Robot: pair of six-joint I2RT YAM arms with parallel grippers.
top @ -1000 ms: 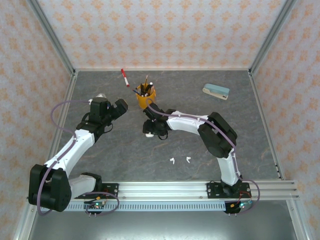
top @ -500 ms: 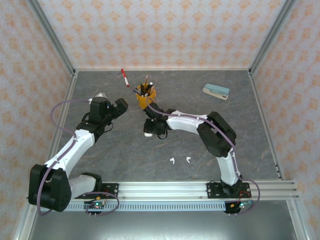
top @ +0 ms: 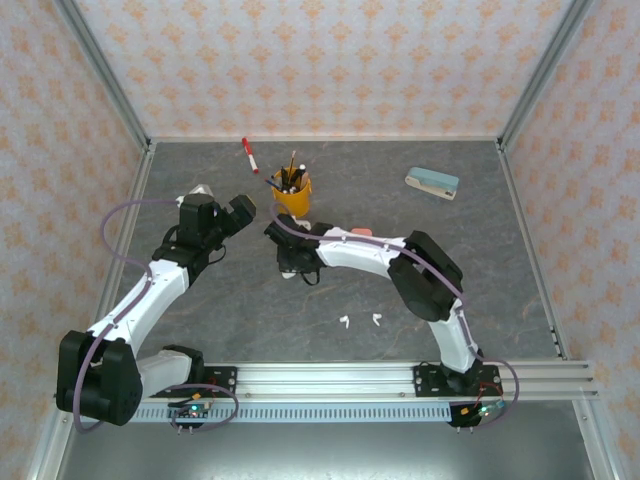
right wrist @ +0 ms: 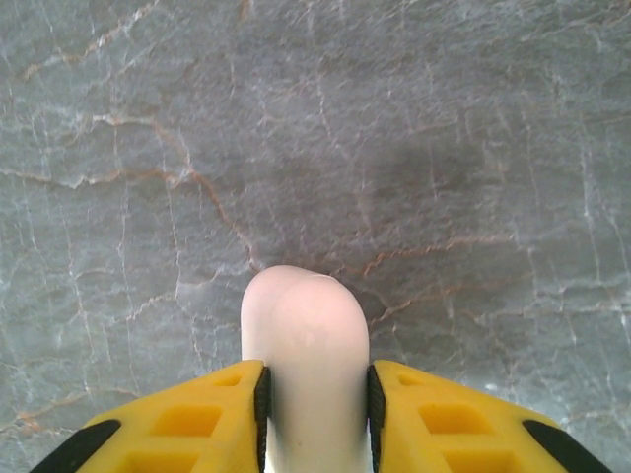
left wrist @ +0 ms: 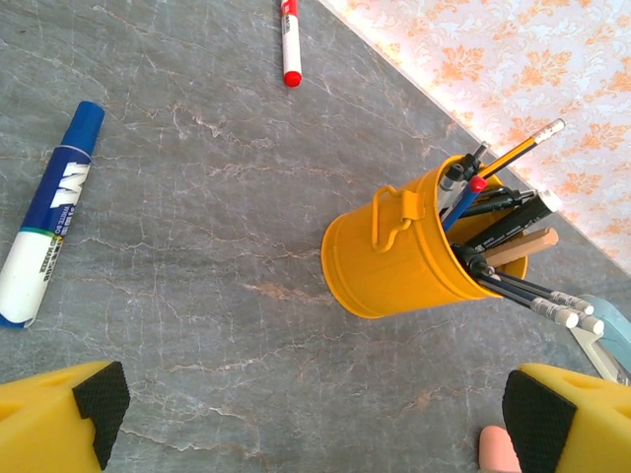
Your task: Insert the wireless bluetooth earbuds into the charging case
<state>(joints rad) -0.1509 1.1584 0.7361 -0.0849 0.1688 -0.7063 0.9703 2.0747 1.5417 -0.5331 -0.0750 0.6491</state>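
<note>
Nearest the arm bases, two white earbuds (top: 343, 322) (top: 377, 320) are lying a little apart on the grey table (top: 250, 310), their short stems just to be made out. Further in, the right gripper (top: 291, 262) (right wrist: 315, 384) is reaching left across the middle and pinching a pale, round-ended charging case (right wrist: 306, 335). In the wrist view both yellow fingers (right wrist: 197, 414) are pressing against its sides, and the frame edge is cutting off its lower part. From above, the gripper is covering the case almost entirely. A salmon-pink sliver (top: 362, 232) is peeking out behind that arm's forearm, too little of it showing to tell what it is. The left gripper (top: 240, 212) (left wrist: 315, 419) is hanging with its jaws spread wide, holding nothing, just left of a yellow cup (top: 293, 197) (left wrist: 394, 261) packed with pens and pencils. A blue marker (left wrist: 49, 222) is lying near it. Beyond, a red marker (top: 248, 155) (left wrist: 290, 44) is resting near the back wall, its upper end cropped in the wrist view. A pale blue stapler (top: 432, 182) is sitting far right.
</note>
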